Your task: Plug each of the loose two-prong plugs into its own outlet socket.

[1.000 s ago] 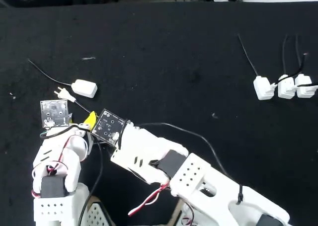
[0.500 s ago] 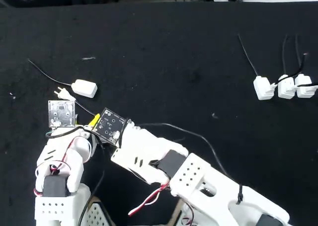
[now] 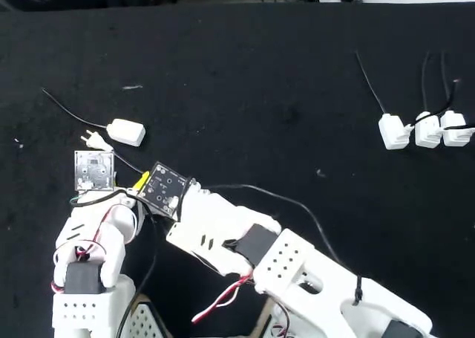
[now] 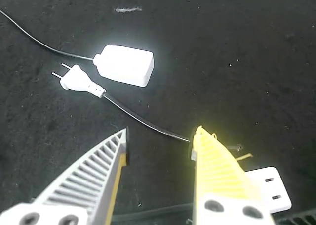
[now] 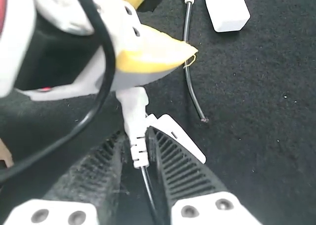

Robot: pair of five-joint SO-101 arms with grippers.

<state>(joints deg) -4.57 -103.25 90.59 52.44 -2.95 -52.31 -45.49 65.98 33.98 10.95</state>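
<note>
My right gripper (image 5: 137, 136) squeezes a white plug (image 5: 139, 155) beside a flat socket (image 5: 174, 136). My left gripper (image 4: 160, 136) is half open over a black cord (image 4: 143, 120). The loose plug (image 4: 79, 80) lies on the black table (image 4: 237, 47), just beside a white outlet block (image 4: 123, 65).

loose white plug (image 4: 79, 80) flat beside white socket (image 4: 123, 65)

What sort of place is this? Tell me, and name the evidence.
Probably a robotics test bench: black-covered table, two white arms, a loose plug beside an outlet socket, another plug in the right arm's fingers.
</note>
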